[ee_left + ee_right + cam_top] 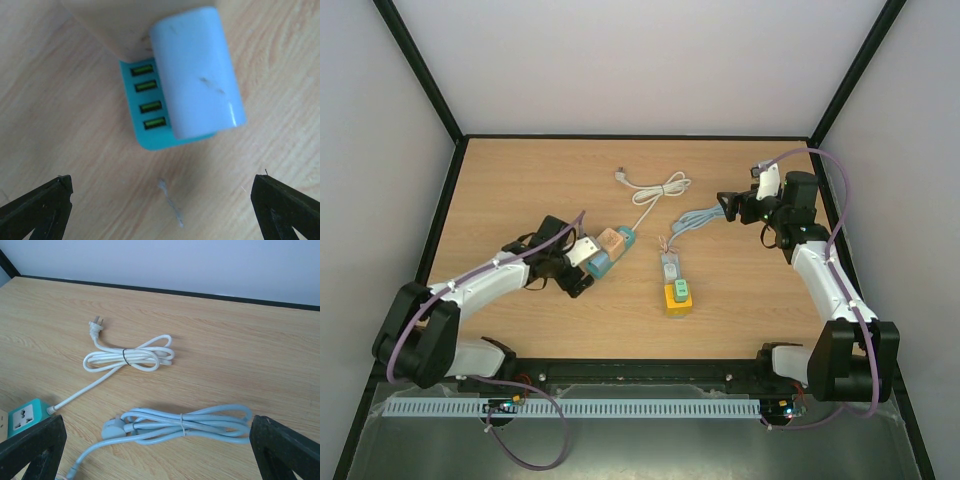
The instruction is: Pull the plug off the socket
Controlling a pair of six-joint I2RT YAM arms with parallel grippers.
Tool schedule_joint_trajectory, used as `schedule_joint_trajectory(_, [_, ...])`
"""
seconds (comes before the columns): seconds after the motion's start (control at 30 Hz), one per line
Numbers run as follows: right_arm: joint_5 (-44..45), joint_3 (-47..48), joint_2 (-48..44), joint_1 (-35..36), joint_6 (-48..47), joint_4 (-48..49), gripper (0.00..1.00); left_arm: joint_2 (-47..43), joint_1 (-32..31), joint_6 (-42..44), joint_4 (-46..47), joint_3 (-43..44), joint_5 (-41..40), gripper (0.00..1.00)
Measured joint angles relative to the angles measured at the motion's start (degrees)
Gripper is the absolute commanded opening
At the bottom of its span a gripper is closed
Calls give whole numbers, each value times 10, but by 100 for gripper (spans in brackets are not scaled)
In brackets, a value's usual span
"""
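Note:
A teal socket block [625, 238] lies left of the table's middle, with a row of USB ports [147, 97] on one face. A pale blue plug [197, 75] and a beige block [112, 25] sit on it, shown as the plug [598, 263] and the block [612, 243] from above. My left gripper [578, 264] is open just short of the plug, its fingertips [62, 185] wide apart over bare wood and touching nothing. My right gripper [728, 207] is open at the back right, over a bundled blue cable [185, 425], holding nothing.
The socket's white cord runs to a tied coil [660, 187] ending in a loose two-pin plug [95, 325]. A grey power strip [670, 267] with a yellow and green piece [678, 297] lies at centre. The blue cable [695, 218] leads toward it.

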Motion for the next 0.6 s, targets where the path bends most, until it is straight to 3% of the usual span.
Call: schedule_joint_trajectory(0.6, [-11,-3,0,0,-1,12,99,73,-23,-50,122,-8,-48,100])
